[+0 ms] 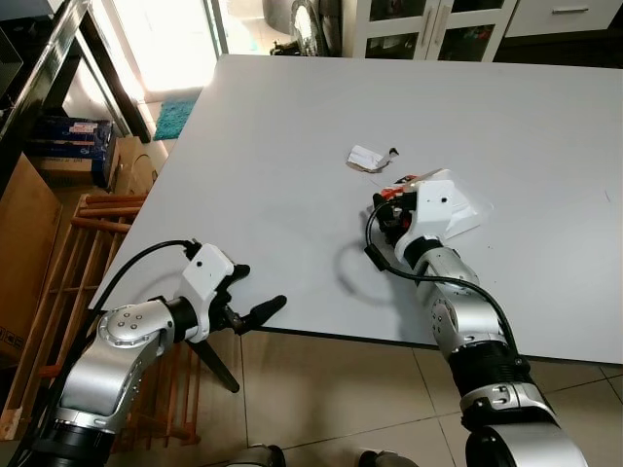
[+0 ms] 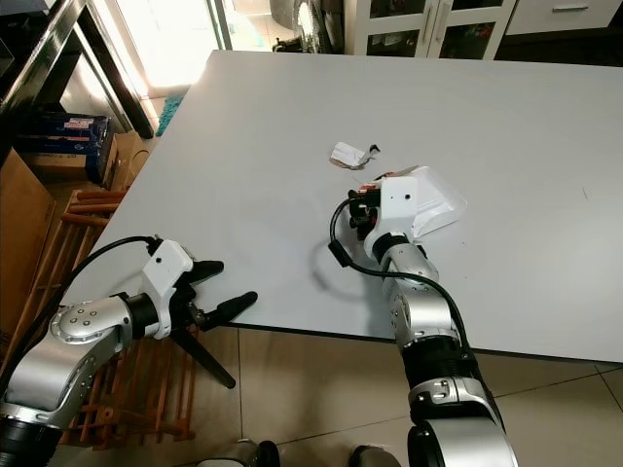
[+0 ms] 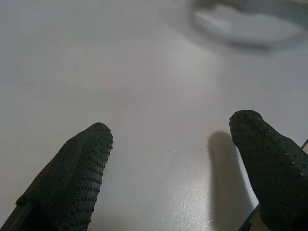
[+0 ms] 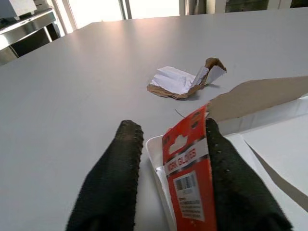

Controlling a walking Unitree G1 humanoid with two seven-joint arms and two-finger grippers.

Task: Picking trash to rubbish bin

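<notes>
A: Largest first. Wide pale grey table [image 1: 292, 146], matte top, near edge running across the lower part of the head views. Beyond its left edge: wooden slatted rack [image 1: 92, 253] on the tiled floor, brown cardboard boxes [image 1: 24, 233] further left.

B: Arms?

A: Right gripper [image 4: 166, 144] reaches out over the table, well in from the near edge. Left gripper [image 1: 248, 311] hangs at the near-left edge of the table, fingers spread wide, nothing between them; its wrist camera looks across bare tabletop.

B: The trash?

A: Two pieces. Flat white plastic package with a red printed card label [image 4: 186, 168] lies at the right gripper, right of table centre. Small crumpled scrap of white and brown paper [image 1: 368, 159] lies just beyond it, further from the robot and slightly left.

B: State of the right claw?

A: The right wrist view shows the red card between the two black fingers [image 4: 113, 183], one finger on each side. The card's right edge meets the right-hand finger; a gap remains on the other side. So the fingers bracket the card but I judge the grip not yet closed.

B: Key relation for the move?

A: The card's long axis runs along the fingers, pointing away from the robot, so closing pinches it across its short width. Right arm is far nearer both pieces; the left is well apart, down at the edge.

B: Bin?

A: No rubbish bin that I can make out.
</notes>
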